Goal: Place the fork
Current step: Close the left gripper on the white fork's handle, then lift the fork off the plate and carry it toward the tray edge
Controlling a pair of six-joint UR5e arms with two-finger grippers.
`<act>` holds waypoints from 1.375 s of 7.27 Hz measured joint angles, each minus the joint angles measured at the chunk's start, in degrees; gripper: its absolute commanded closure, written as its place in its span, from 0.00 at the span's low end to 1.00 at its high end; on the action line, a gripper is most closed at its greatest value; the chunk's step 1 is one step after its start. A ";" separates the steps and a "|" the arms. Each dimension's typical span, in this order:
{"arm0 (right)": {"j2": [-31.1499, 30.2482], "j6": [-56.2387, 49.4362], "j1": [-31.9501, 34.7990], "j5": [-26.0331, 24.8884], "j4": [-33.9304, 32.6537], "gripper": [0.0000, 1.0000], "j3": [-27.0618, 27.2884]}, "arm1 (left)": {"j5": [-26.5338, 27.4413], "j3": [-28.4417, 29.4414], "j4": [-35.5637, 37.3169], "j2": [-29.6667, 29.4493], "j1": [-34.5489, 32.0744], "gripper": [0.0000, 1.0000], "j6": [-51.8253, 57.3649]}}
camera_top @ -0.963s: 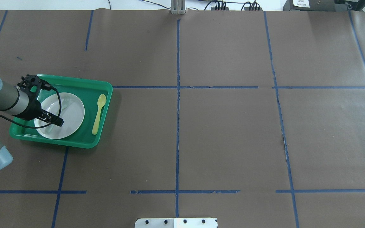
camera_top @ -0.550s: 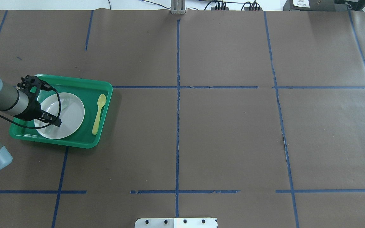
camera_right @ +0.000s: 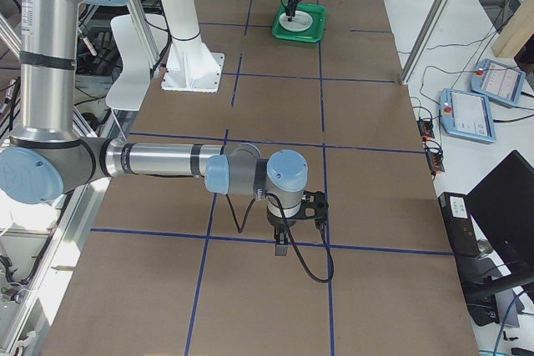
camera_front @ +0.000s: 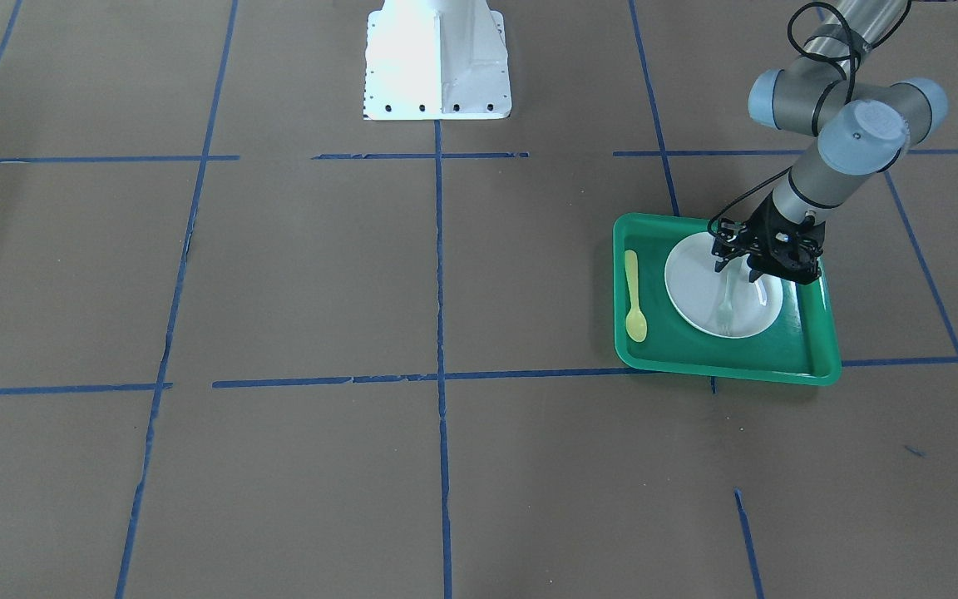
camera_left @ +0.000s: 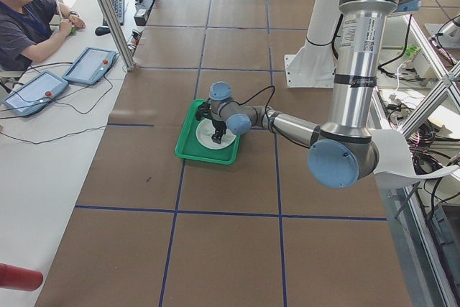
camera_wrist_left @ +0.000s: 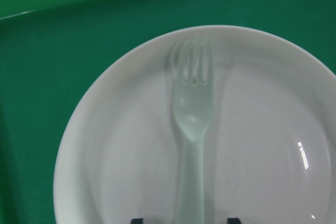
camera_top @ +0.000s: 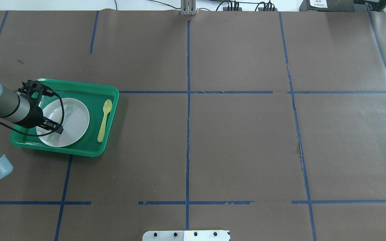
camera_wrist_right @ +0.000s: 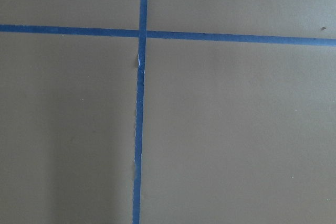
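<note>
The left claw point(camera_top: 58, 129) hangs low over the plate point(camera_top: 77, 124) with its jaws apart. In the left wrist view the two dark finger ends sit at the bottom edge, one on each side of the fork point(camera_wrist_left: 192, 124) handle, with a gap of plate showing on both sides. So it holds nothing.

The fork lies flat on the plate, tines toward the far rim and handle running back under the claw. The plate sits in the green tray point(camera_top: 79, 85), with a yellow spoon point(camera_top: 105, 120) beside it on the tray floor, apart from the plate.

The placing is still to come: the fork is down and free, and the jaws are closing to pick it up. This is the start of a pick and the carry is still ahead. The task sentence names no target, so I cannot settle where the fork goes.

The handle's end is cut off in the wrist view and covered by the claw from above. The pale fork is faint against the white plate in the wide views.

The right claw point(camera_right: 281, 249) hovers over bare worktop point(camera_top: 240, 140) far from the tray. Its own camera shows no fingers, so I cannot tell how it stands.
</note>
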 measured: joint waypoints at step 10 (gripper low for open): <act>0.00 0.02 0.00 0.00 0.00 0.00 0.00 | -3.62 -2.16 5.96 0.29 -8.48 1.00 0.66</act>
